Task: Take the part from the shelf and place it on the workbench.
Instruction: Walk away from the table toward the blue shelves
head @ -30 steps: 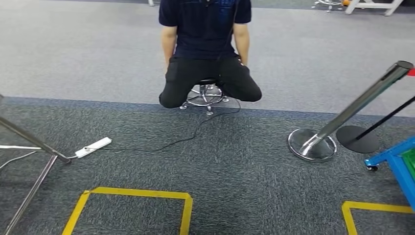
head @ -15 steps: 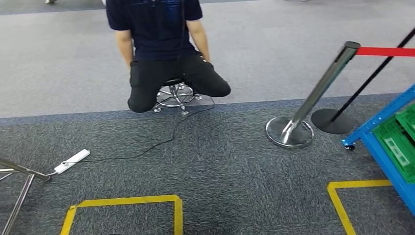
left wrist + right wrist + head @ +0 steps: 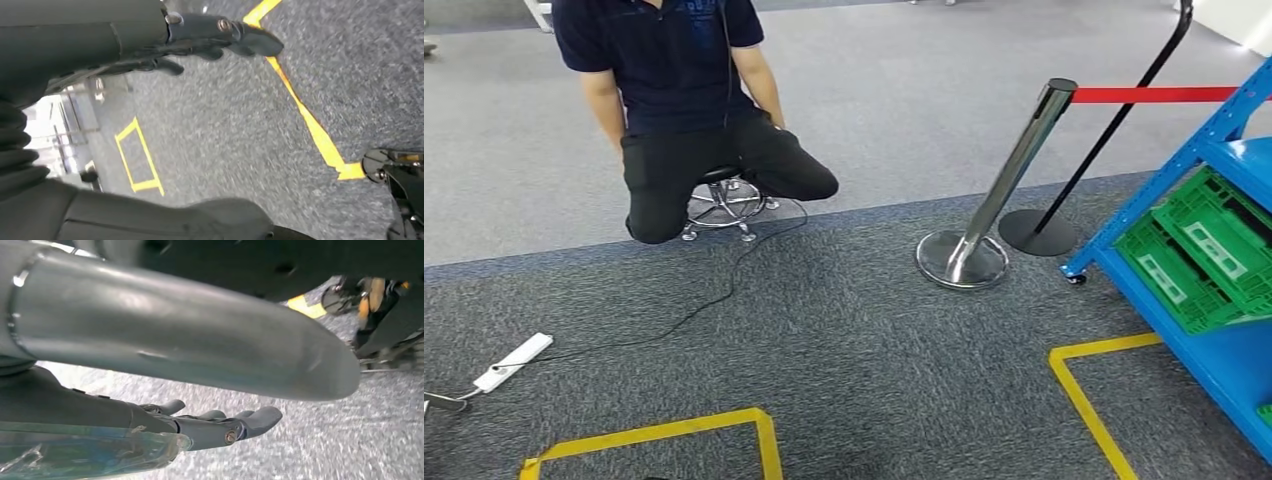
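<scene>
A blue shelf (image 3: 1230, 372) stands at the right edge of the head view, with green crates (image 3: 1202, 252) on its lower level. No single part can be told apart in them. My left hand (image 3: 200, 40) hangs over the grey carpet with its fingers stretched out and nothing in it. My right hand (image 3: 215, 427) also hangs above the carpet, fingers extended and apart, holding nothing.
A person (image 3: 679, 90) sits on a wheeled stool (image 3: 721, 200) ahead on the left. A chrome stanchion (image 3: 984, 200) with a red belt (image 3: 1154, 95) and a black post base (image 3: 1036, 232) stand before the shelf. A power strip (image 3: 514, 362) and yellow floor tape (image 3: 1079, 395) lie on the carpet.
The whole picture has slid left as the camera turned right. The person and stanchion sit further left in frame, and more of the blue shelf with its crates shows.
</scene>
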Robot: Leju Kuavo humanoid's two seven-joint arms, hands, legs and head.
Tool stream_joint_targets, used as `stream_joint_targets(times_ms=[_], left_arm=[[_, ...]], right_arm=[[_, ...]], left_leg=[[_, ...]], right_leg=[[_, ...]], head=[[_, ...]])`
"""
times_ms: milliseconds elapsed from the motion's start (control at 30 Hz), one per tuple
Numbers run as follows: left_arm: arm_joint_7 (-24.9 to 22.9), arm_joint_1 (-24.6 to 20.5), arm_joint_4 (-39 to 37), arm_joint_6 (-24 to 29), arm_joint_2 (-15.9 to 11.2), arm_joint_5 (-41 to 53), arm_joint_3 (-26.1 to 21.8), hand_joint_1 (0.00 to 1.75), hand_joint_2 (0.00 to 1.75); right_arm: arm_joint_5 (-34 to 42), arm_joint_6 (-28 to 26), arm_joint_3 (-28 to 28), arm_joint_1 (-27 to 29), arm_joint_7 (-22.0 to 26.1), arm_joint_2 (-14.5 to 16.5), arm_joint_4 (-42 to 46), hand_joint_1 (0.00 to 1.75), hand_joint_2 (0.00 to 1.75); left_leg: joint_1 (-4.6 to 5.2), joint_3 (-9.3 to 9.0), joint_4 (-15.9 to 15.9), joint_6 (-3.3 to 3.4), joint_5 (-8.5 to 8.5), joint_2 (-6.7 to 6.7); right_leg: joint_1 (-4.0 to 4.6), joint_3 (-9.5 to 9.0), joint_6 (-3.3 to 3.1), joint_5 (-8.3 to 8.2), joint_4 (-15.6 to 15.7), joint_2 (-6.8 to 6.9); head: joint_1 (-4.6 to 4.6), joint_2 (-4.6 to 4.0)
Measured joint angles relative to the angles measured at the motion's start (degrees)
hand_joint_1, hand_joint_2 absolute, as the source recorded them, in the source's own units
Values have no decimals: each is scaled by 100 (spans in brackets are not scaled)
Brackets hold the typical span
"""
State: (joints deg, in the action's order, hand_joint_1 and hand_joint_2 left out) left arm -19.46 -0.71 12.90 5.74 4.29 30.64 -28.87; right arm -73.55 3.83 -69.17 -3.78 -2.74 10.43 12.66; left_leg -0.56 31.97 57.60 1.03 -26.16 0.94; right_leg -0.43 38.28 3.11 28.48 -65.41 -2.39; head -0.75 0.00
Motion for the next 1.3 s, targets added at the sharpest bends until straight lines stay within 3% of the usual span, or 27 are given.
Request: stream_joint_targets(times_ms=[67,100,133,200,267,333,400,467,533,600,633,700,767,833,900,967,1033,1100,1133,1167,1200,1300], left_arm=[[-11,14,0,-51,-2,33,0,0,175],[-19,19,0,-74,-3,49,0,0,175],[-26,20,0,-92,-2,64,0,0,175],[-31,13,0,-129,-1,92,0,0,175],[-32,8,0,-168,-2,115,0,0,175],[-29,3,0,-184,-4,139,0,0,175],[7,-12,0,-165,-4,199,2,0,175],[70,-22,0,-124,-6,269,5,0,175],[103,-12,0,-100,-8,299,7,0,175],[106,12,0,-93,-8,303,7,0,175],[106,21,0,-90,-8,303,7,0,175],[109,24,0,-85,-13,304,7,0,175],[126,16,0,-85,-15,311,7,0,175],[148,8,0,-85,-10,326,7,0,175],[166,3,0,-97,-7,335,7,0,175],[184,-4,0,-117,-16,337,7,0,175],[197,-10,0,-131,-25,337,6,0,175],[206,-8,0,-143,-25,337,5,0,175],[213,-5,0,-148,-25,337,4,0,175],[220,-4,0,-148,-24,340,3,0,175],[230,-5,0,-148,-22,346,3,0,175],[257,-2,0,-149,-21,369,1,0,175]], right_arm=[[-1,12,1,-23,2,1,0,0,0],[-2,18,1,-23,3,1,0,0,0],[-2,21,1,-15,4,1,0,0,0],[-2,21,0,-3,5,-1,0,0,0],[-2,22,0,-19,5,-3,0,0,0],[-2,23,1,-36,6,-4,0,0,0],[2,23,1,-23,6,-4,0,0,0],[7,21,0,-10,3,-5,0,0,0],[9,20,-1,-26,1,-7,0,0,0],[10,19,-1,-37,1,-7,0,0,0],[11,19,-1,-32,0,-7,0,0,0],[11,19,-1,-18,-2,-7,0,0,0],[11,21,-1,-24,-3,-7,0,0,0],[12,24,-1,-35,-2,-8,0,0,0],[13,26,-1,-16,-2,-9,0,0,0],[13,32,-1,14,-4,-11,0,0,0],[13,39,-1,6,-5,-11,0,0,0],[14,43,1,-13,-6,-11,0,0,0],[15,45,1,-13,-6,-11,0,0,0],[16,45,0,-8,-7,-11,0,0,0],[16,45,-1,-2,-7,-11,0,0,0],[19,43,-1,-25,-8,-11,0,0,0]], left_leg=[[30,1,0,33,-10,-153],[40,-1,0,39,-15,-230],[47,-4,1,42,-19,-298],[52,-20,1,33,-30,-412],[76,-45,12,-9,-55,-512],[92,-65,14,-68,-66,-605],[72,-81,6,-137,-72,-645],[51,-2,202,-207,-231,-446],[41,286,816,-244,-571,-208],[36,601,1438,-257,-785,-156],[31,659,1525,-259,-745,-146],[7,494,1120,-264,-395,-75],[-49,179,416,-275,-75,176],[-76,30,61,-259,-8,331],[-61,19,28,-191,-13,240],[-52,9,14,-112,-2,121],[-25,5,7,-52,-1,-12],[11,3,7,-19,-10,-167],[22,0,8,-14,-16,-239],[28,-6,8,-12,-23,-307],[32,-17,8,-17,-31,-367],[62,-68,25,-83,-79,-523]], right_leg=[[1,345,23,343,-736,160],[1,432,28,404,-948,183],[1,411,27,365,-956,196],[4,52,5,64,-377,272],[32,-369,-46,-159,343,462],[65,-509,-103,-198,597,521],[66,-502,-171,-238,620,404],[44,-506,-241,-277,657,304],[27,-501,-281,-294,668,199],[24,-493,-293,-297,668,65],[20,-492,-291,-299,667,-10],[5,-495,-269,-308,665,-156],[0,-468,-216,-316,641,-293],[2,-415,-146,-335,630,-417],[-16,-357,-78,-359,651,-506],[-13,-261,-34,-255,497,-308],[5,6,-15,74,-84,54],[5,325,-6,371,-743,199],[5,385,-8,394,-875,211],[6,342,-14,319,-812,219],[8,192,-24,166,-552,256],[41,-371,-87,-208,417,554]], head=[[-15,0],[-14,0],[-14,0],[-16,0],[-13,0],[-4,0],[-1,0],[11,0],[32,0],[40,0],[39,0],[38,0],[47,0],[53,0],[50,0],[32,0],[-1,0],[-11,0],[-10,0],[-9,0],[-11,0],[-3,0]])
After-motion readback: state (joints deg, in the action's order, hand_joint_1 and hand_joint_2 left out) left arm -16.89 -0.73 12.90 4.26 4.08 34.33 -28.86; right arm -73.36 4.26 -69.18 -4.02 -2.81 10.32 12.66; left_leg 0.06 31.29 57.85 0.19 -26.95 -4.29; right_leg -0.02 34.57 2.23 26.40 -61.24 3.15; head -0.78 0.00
